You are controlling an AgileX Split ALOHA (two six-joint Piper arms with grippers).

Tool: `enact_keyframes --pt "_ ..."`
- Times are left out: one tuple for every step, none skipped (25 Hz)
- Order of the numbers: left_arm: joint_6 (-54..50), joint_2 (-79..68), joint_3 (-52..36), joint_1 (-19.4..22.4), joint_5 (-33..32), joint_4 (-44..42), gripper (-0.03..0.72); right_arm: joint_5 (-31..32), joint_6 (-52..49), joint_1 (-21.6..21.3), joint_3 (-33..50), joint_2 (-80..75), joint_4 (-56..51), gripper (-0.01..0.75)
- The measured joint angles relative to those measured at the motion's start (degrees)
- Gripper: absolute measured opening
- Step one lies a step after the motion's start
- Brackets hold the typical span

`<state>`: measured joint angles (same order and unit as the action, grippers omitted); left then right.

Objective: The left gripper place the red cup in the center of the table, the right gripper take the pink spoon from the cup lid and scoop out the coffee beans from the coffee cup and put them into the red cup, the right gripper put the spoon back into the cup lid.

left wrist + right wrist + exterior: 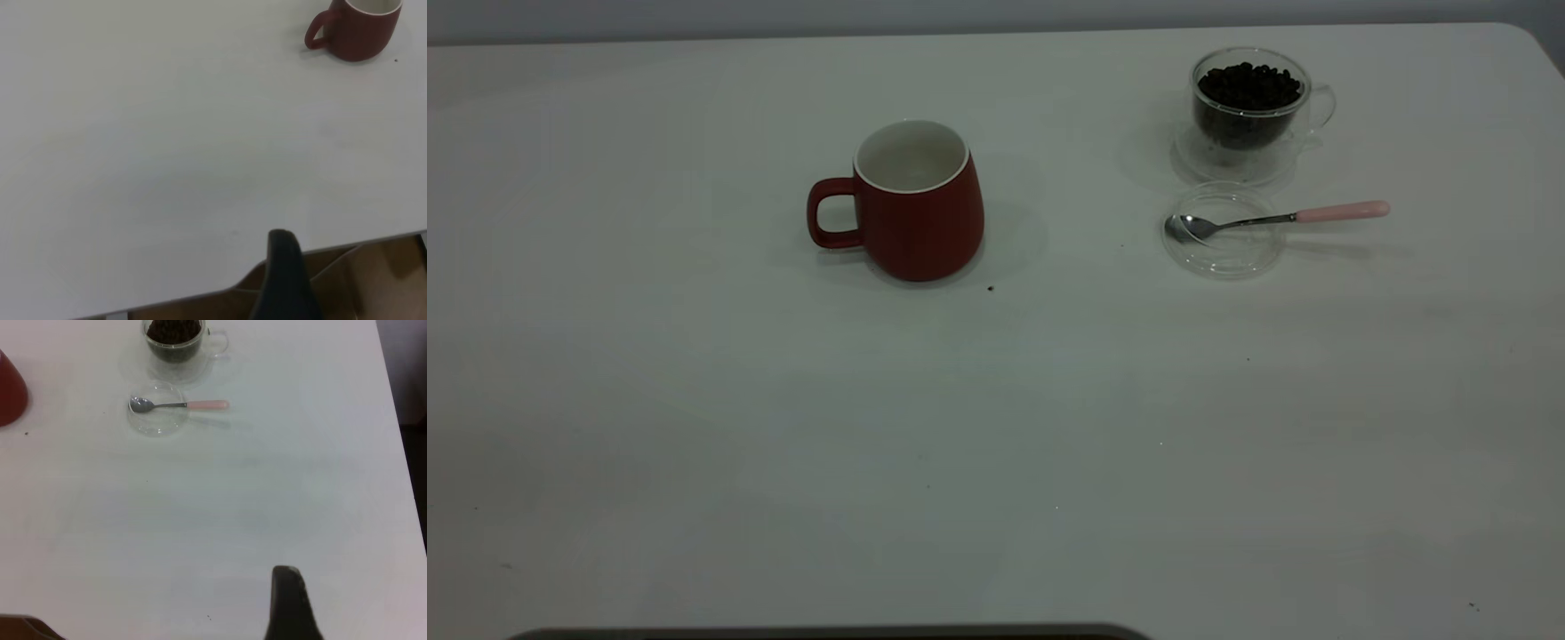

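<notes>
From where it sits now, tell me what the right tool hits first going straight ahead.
Mostly bare table. The right tool points past the pink spoon on its cup lid, which lie off to one side; depth is unclear.

Left end effector (285, 277) dark rounded finger, right end effector (288, 603) alike

The cup (919, 209) is red outside, white inside. The spoon (1280, 219) has a pink handle. The beans (1249, 86) are dark brown. The tabletop (996, 427) is white.

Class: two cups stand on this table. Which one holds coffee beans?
The clear glass cup beside the lid; the red cup looks empty.
</notes>
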<state>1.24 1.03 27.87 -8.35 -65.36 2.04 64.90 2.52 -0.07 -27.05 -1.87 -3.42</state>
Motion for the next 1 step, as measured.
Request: enact_keyframes --pt "0.0 0.0 0.0 0.0 0.0 0.0 0.587 0.0 0.0 0.0 0.0 0.1 0.0 0.535"
